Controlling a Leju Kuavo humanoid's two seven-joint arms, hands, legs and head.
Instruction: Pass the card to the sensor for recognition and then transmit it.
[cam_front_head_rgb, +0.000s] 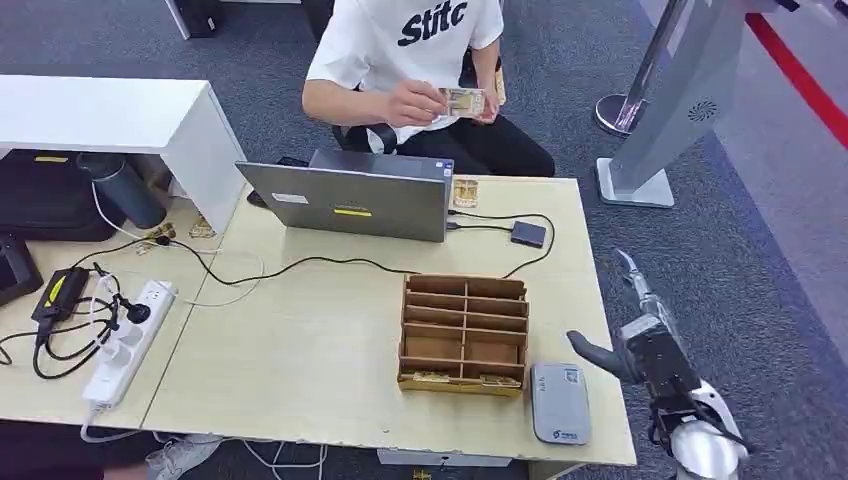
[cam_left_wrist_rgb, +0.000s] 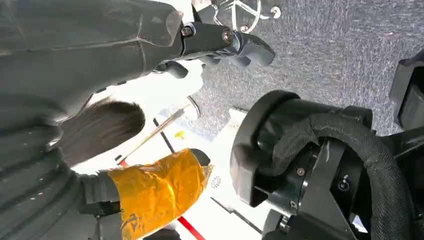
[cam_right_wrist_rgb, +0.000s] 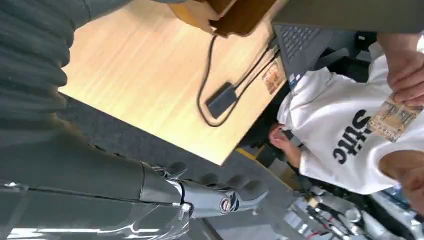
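A grey carpet floor (cam_front_head_rgb: 740, 250) surrounds a pale wooden table (cam_front_head_rgb: 320, 350). The right hand (cam_front_head_rgb: 640, 345) hovers off the table's right edge over the carpet, fingers spread wide and holding nothing. Just to its left, on the table's near corner, lies a grey sensor (cam_front_head_rgb: 559, 402). Left of that stands a brown wooden divider box (cam_front_head_rgb: 464, 333) with cards in its nearest row. Farther from the hand, a small dark hub (cam_front_head_rgb: 528, 234) sits on a black cable beside an open laptop (cam_front_head_rgb: 350, 197). Beyond the table's far edge a seated person (cam_front_head_rgb: 410, 40) in a white shirt holds a card (cam_front_head_rgb: 462, 101) in both hands, well apart from the robot's hand. The left hand (cam_left_wrist_rgb: 220, 45) hangs over the carpet, fingers loosely extended and holding nothing.
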